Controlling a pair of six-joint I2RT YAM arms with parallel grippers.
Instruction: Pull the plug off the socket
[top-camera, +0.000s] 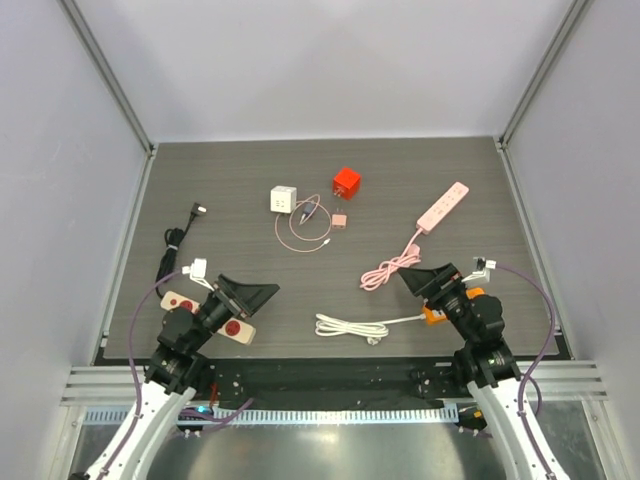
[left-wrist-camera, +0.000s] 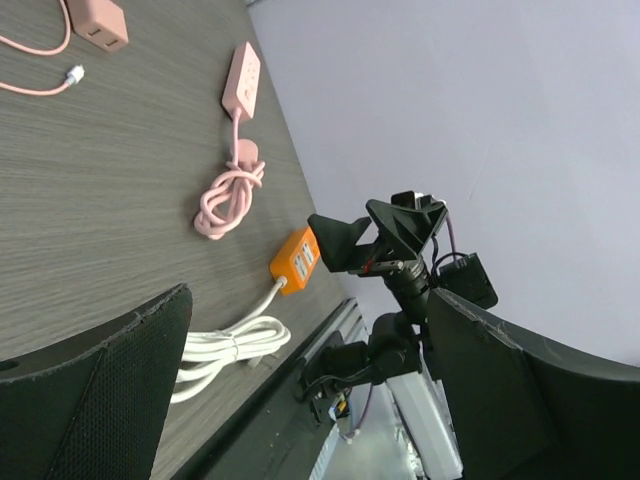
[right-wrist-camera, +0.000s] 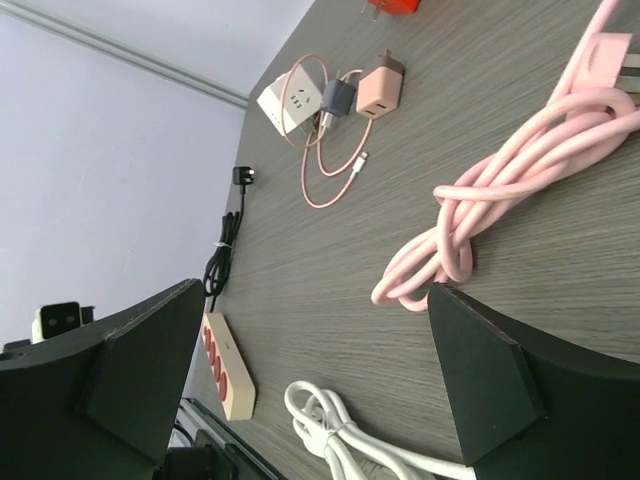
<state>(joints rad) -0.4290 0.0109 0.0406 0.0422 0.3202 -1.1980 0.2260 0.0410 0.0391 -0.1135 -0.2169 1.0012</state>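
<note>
Fingers (right-wrist-camera: 130, 370) (both pairs) far from plug (right-wrist-camera: 337, 97)

Robot lab test cell: bare pale walls (top-camera: 330, 60), aluminium frame posts (top-camera: 108, 72), dark wood-grain table (top-camera: 250, 170)

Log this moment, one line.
left gripper: open, empty | right gripper: open, empty | plug: out of socket | stage: done

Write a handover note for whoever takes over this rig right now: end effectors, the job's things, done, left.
Left end effector: open, empty, near the table's front edge.
Right end effector: open, empty, likewise.
White cube socket: far centre of the table, grey plug lying loose beside it.
Done: plug is off the socket.
Left: nothing.
</note>
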